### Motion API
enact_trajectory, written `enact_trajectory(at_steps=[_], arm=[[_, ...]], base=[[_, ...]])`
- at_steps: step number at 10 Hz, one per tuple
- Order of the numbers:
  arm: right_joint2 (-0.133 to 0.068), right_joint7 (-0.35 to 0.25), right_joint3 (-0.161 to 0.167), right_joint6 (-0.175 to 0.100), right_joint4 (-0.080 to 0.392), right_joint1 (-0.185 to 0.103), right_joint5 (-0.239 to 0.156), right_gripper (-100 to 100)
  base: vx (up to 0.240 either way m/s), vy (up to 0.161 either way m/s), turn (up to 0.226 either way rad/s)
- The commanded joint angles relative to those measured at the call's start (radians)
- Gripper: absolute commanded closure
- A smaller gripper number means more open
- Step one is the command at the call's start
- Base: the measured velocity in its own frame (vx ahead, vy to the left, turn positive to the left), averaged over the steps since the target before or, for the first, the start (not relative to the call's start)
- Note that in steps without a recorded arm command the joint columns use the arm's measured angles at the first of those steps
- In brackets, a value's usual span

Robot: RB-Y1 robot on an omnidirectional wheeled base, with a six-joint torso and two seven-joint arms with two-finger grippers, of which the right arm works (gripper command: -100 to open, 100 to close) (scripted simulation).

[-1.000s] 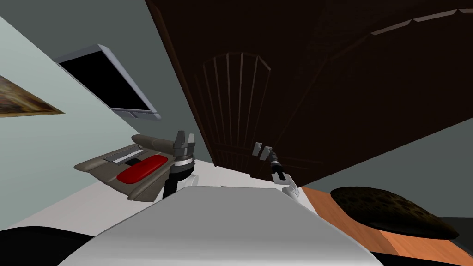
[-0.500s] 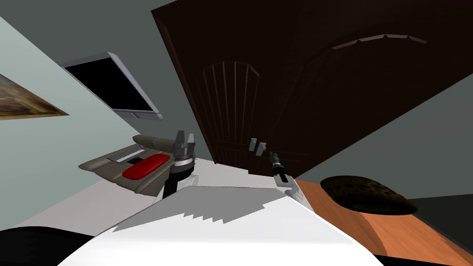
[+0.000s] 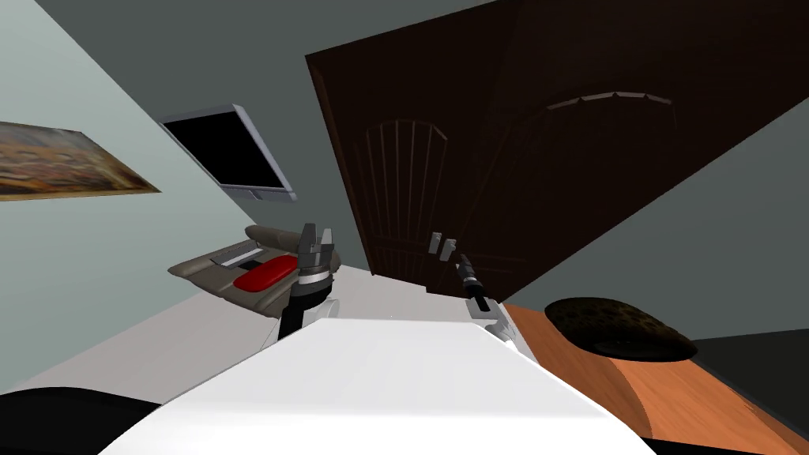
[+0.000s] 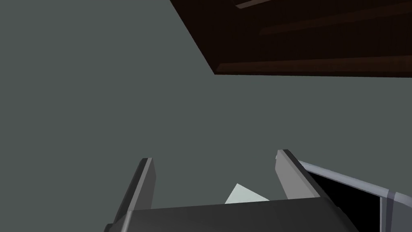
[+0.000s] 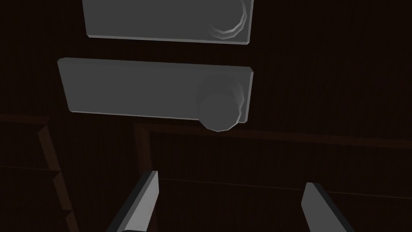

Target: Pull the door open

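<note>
The right end effector (image 5: 232, 181) is stretched forward at about 1 o'clock from me. Its two fingers stand apart and hold nothing. Just ahead of the gap between them, not touching, is a round grey knob (image 5: 218, 108) on a long grey plate (image 5: 132, 90). A second grey plate (image 5: 161, 20) lies just beside the first one, a little farther from the fingers. Both plates are fixed on the door (image 3: 506, 150), which is very dark brown with raised panels and an arched pattern of ribs. From my head camera it fills the field from 12 to 2 o'clock.

The left end effector (image 3: 316, 237) is raised at about 11 o'clock, well apart from the door handle, and its fingers are also apart and empty.

At 10 o'clock, behind the left arm, a grey sofa (image 3: 205, 272) stands on the pale floor with a red cushion (image 3: 265, 274) on it. At 3 o'clock a dark speckled mound (image 3: 616, 328) rests on an orange-brown floor (image 3: 687, 399). Farther off, on the grey wall at 10 to 11 o'clock, hangs a black flat screen (image 3: 229, 150) in a grey frame, and on the pale wall to the left of it a brownish painting (image 3: 67, 162).
</note>
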Motion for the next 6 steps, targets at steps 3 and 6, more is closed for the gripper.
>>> enact_trajectory(at_steps=[3,6], arm=[[-0.011,0.024,-0.047,0.003,0.039,0.010,-0.014,-100],[-0.001,0.033,-0.040,-0.001,0.044,-0.012,-0.016,-100]], base=[[0.059,-0.135,-0.132],[0.200,-0.026,0.060]])
